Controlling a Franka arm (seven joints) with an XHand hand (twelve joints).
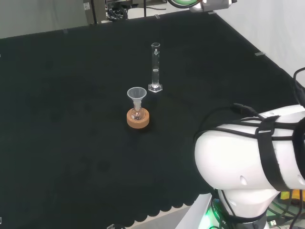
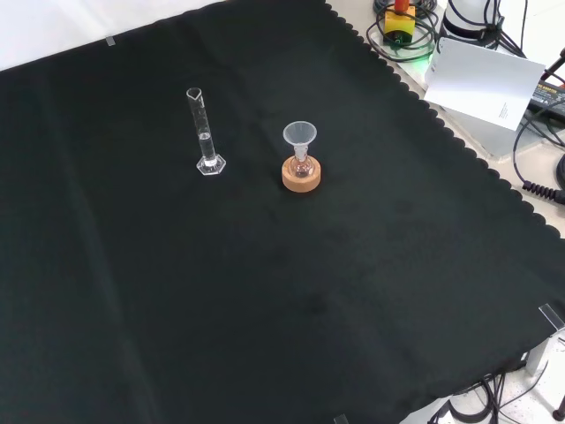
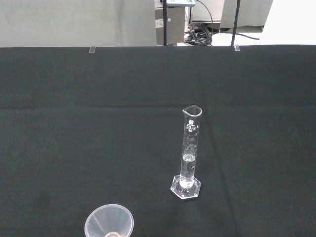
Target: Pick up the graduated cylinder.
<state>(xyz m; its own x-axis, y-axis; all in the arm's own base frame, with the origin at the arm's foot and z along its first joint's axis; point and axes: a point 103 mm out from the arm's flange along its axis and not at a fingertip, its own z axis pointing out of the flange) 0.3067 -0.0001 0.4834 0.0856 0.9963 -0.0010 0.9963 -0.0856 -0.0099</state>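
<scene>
The graduated cylinder (image 1: 155, 67) stood upright on the bench (image 1: 71, 119), at one o'clock from the funnel (image 1: 137, 94) in the head view; the hand's state couldn't be told.

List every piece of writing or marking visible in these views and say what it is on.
Graduated cylinder: printed scale lines and a small mark near its top, too small to read.
White card beside the cloth in the front view: a small line of print, too small to read.
Funnel and cork ring: no markings seen.
</scene>
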